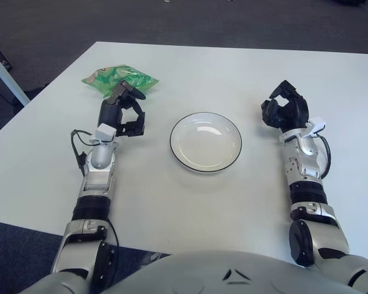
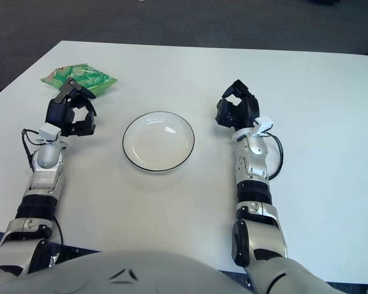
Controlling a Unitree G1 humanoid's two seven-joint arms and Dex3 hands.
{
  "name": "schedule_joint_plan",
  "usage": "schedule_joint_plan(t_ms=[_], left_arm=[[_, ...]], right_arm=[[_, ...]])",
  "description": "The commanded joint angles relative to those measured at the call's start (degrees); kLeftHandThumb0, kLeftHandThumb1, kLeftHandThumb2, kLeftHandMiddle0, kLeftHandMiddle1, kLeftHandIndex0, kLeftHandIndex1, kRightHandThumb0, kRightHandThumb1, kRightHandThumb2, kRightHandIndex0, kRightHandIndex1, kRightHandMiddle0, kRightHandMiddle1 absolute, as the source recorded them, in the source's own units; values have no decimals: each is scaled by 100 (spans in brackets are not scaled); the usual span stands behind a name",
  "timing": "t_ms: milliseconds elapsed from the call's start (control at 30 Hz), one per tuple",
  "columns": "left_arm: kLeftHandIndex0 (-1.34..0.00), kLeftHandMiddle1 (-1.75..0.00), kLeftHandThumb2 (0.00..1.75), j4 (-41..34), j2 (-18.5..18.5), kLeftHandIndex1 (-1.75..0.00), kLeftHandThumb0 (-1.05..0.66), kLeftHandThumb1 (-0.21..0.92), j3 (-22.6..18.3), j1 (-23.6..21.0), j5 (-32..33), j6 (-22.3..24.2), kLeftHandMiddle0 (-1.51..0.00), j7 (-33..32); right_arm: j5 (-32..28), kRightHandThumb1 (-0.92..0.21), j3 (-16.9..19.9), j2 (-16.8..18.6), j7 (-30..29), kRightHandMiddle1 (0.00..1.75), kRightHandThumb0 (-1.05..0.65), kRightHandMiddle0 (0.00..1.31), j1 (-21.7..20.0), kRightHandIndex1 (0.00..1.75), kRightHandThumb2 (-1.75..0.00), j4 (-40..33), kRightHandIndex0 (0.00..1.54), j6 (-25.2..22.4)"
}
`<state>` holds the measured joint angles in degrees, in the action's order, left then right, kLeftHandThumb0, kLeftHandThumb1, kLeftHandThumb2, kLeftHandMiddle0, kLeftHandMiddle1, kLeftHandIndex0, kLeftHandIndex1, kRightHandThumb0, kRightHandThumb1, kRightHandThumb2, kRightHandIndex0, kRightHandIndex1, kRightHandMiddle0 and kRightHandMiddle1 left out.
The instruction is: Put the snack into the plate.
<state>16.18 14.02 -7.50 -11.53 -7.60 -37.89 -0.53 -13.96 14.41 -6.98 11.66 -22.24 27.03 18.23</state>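
left hand point(image 1: 124, 110) open, empty, just short of the snack point(image 1: 119, 79).

Snack bag point(image 1: 119, 79), upper left of the frame: green crinkled plastic film, glossy, creased. Plate point(image 1: 205, 141), centre: white glazed ceramic by its look (light glints on the well), smooth, thin dark rim line. Table point(image 1: 233, 73): white, smooth, matt top. Left hand point(image 1: 122, 113) and right hand point(image 1: 285, 107): black matt plastic fingers; forearms silver, satin sheen, with black joint bands. Floor point(image 1: 172, 21), top of frame: dark carpet, rough.
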Motion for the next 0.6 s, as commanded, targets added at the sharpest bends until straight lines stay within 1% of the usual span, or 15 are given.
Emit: schedule_joint_plan(t_ms=[0,100,300,467,567], left_arm=[[-30,-174,125,20,52,-175,-2,39,8,361,-295,59,-59,-156],[-32,-175,128,-86,162,-175,-1,36,3,357,-373,107,-60,-162],[-34,-175,130,-293,587,-174,-1,35,-138,258,-583,211,-60,-165],[-32,-174,125,-365,829,-175,-1,39,-210,180,-706,251,-57,-166],[-31,-172,122,-406,1072,-175,-1,40,-278,31,-902,329,-56,-199]], right_arm=[[42,-30,4,135,-69,175,-49,63,496,175,-134,290,129,-5],[57,-30,-12,130,-102,175,-49,63,480,175,-134,311,129,-10],[44,-30,-48,110,-115,175,-49,63,458,175,-133,324,128,-84],[9,-31,-55,101,-99,175,-49,62,437,175,-133,359,128,-122],[7,-31,-61,103,-105,175,-49,62,413,175,-133,404,128,-123]])
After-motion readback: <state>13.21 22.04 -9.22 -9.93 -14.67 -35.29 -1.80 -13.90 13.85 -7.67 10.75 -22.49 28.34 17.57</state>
